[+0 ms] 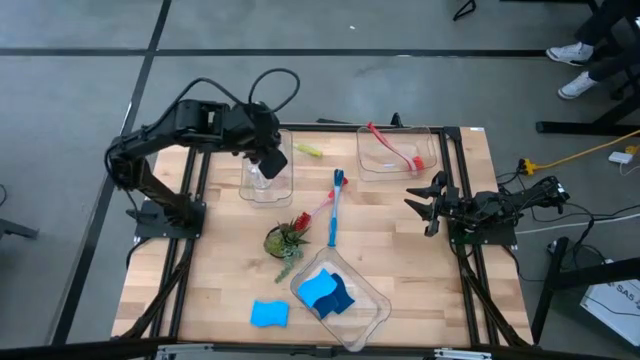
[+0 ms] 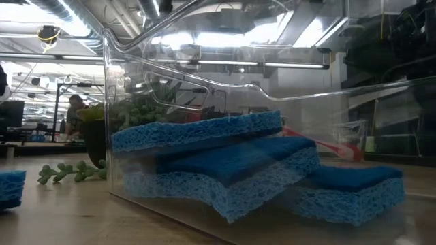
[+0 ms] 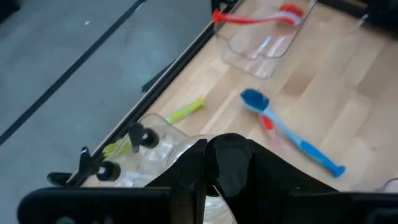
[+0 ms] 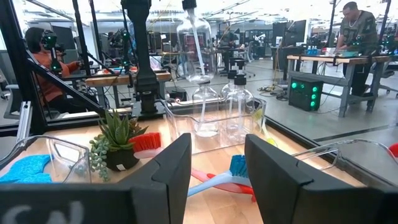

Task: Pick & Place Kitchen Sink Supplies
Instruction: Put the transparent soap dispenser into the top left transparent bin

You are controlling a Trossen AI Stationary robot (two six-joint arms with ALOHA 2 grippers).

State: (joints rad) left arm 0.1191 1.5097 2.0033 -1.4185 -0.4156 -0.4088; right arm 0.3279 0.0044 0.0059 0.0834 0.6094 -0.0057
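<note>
Bottle of clear plastic with a black pump top point(image 4: 196, 50) hangs in the air, and I see the left gripper point(image 1: 268, 160) closed on its upper part, above the clear rectangular plastic bin point(image 1: 262, 194) at the back left of the table. Three more clear pump bottles point(image 4: 239, 106) stand inside this bin. Just beside it a thin yellow-green brush point(image 1: 308, 150) lies on the wood. A blue long-handled brush point(image 1: 336, 205) lies near the middle, crossing a red one point(image 1: 322, 208). Another red brush point(image 1: 395, 148) rests in the back right bin point(image 1: 365, 165). Blue rectangular sponges point(image 1: 325, 292) are stacked in the front bin point(image 1: 372, 318), one more sponge point(image 1: 268, 314) beside it. My right gripper point(image 1: 430, 200) waits at the right edge, fingers apart and holding nothing.
</note>
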